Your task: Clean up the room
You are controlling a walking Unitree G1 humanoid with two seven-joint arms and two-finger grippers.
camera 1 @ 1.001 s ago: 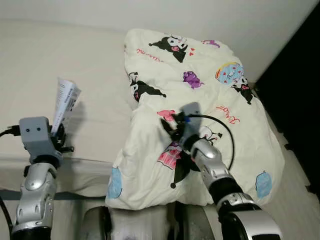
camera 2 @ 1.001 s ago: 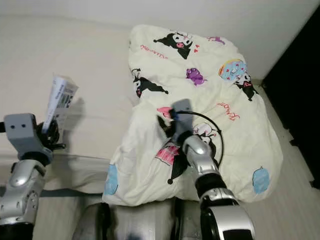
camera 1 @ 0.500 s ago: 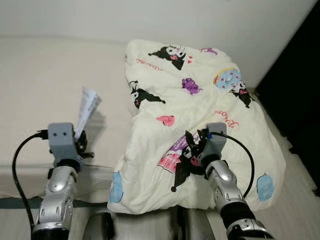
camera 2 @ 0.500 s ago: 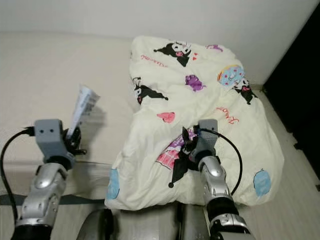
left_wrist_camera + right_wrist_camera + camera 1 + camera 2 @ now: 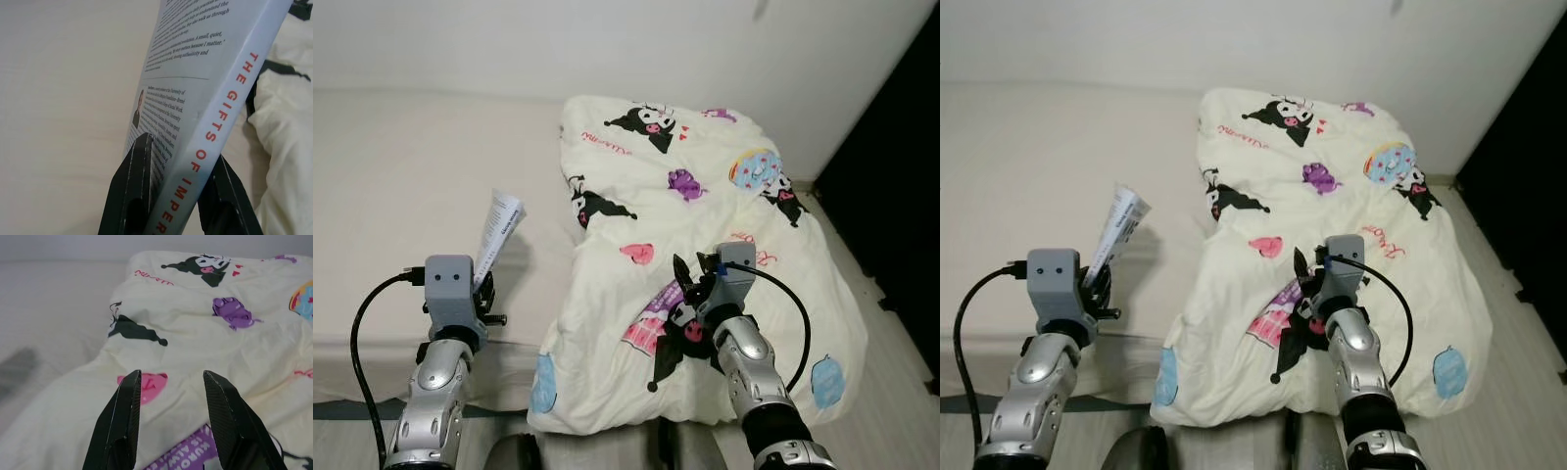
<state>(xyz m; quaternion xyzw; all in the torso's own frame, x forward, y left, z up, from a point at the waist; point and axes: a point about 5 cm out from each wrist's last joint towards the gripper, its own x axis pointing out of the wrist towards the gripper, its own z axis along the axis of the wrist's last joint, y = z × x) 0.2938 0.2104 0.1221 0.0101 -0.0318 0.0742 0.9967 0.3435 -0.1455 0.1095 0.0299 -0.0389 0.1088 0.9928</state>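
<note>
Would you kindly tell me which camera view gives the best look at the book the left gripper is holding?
The left wrist view: the book is close, its red spine lettering and back-cover text legible, with the left gripper shut on it. The eye views show it small, standing up from that gripper over the bed; the right wrist view faces the quilt.

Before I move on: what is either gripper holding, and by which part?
Left gripper clamps the book near its spine end; right gripper is open, empty above the quilt.

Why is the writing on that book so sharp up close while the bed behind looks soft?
Left wrist view: the book sits close and evenly lit, the bed behind it blurred. Left eye view: the book casts a soft shadow on the bed.
</note>
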